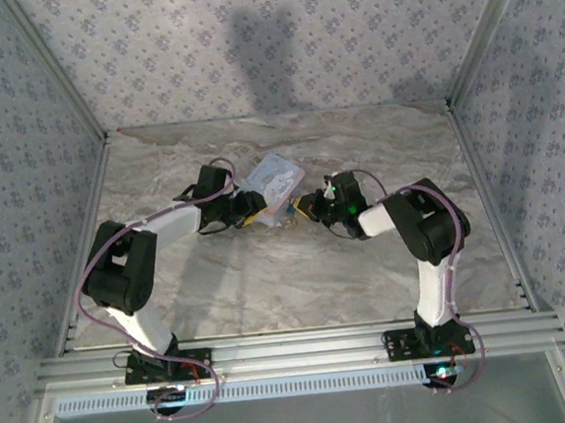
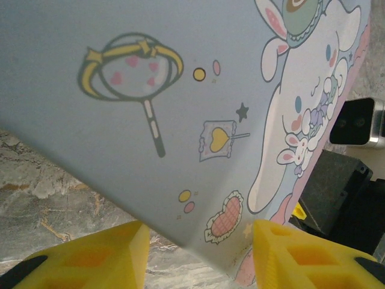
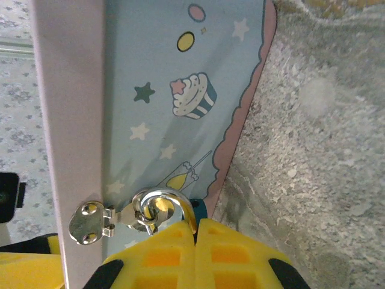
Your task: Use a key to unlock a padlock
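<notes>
- Two end effectors meet at the cartoon tin (image 1: 272,181) in the middle of the bench (image 1: 269,282).
- The left end effector (image 2: 200,229) is half-spread, with fingers either side of the tin's lower corner. I judge it a bracing hold.
- The right end effector (image 3: 195,226) is pinched tight just under the teal padlock (image 3: 198,209).
- Its silver shackle (image 3: 159,198) hangs through the tin's hasp (image 3: 90,221).
- I can't make out the key.
- I judge the unlocking not yet done.

Marble-patterned table (image 1: 289,280) with grey-beige veining, occupying the centre of the frame. A pale-blue cartoon-printed tin (image 1: 272,185) sits on it just above centre. Aluminium rails (image 1: 295,349) border its lower edge.
</notes>
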### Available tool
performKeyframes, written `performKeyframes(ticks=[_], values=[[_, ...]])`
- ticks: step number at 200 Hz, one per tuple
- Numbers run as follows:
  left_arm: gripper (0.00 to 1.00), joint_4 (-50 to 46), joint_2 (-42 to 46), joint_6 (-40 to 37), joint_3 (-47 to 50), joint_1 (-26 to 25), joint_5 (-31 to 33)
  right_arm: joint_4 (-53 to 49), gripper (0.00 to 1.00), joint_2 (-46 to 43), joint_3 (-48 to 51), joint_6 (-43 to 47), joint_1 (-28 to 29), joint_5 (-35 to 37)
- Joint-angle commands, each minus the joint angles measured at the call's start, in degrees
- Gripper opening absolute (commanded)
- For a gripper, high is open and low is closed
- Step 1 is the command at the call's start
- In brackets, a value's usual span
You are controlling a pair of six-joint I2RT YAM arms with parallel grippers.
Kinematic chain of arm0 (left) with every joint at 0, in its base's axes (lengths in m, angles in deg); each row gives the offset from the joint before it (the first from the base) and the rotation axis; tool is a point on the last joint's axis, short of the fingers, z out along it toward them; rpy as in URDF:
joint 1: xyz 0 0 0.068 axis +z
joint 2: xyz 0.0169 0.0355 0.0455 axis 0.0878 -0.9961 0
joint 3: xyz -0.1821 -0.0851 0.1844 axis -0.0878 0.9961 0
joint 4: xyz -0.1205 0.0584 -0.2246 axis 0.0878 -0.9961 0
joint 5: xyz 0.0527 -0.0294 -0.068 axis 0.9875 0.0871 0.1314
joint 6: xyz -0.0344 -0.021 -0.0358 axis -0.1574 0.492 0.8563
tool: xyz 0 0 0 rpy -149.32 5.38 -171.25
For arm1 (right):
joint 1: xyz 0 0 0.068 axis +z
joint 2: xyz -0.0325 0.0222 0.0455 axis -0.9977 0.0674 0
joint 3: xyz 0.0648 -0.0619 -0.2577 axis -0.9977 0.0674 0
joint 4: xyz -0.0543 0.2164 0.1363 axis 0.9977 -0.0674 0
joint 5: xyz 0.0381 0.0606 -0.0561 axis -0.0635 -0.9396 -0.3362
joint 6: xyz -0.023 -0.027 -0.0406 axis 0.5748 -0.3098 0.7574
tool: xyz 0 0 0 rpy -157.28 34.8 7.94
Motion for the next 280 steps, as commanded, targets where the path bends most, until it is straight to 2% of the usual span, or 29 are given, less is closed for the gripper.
performKeyframes(ticks=[1,127,188,234,280], values=[[0.48,-4.47,0.81,-1.02,1.91,-0.61,1.95,-9.17,0.00,-1.02,-1.63,2.78,-1.59,5.04],[0.59,-3.94,3.65,-1.13,2.54,-0.01,2.02,-13.67,0.00,-3.46,-2.21,6.53,-3.55,8.38],[0.62,-3.61,6.97,-2.02,1.84,0.22,2.09,-14.25,0.00,-3.57,-1.39,7.08,-4.32,6.43],[0.62,-7.97,6.17,-5.21,-9.31,-1.56,2.12,-15.70,0.00,-3.92,-1.53,8.20,-3.97,6.61],[0.61,-8.73,-3.72,-6.45,-22.64,-5.08,-1.09,-15.79,0.00,-4.09,-1.54,8.47,-3.88,7.14]])
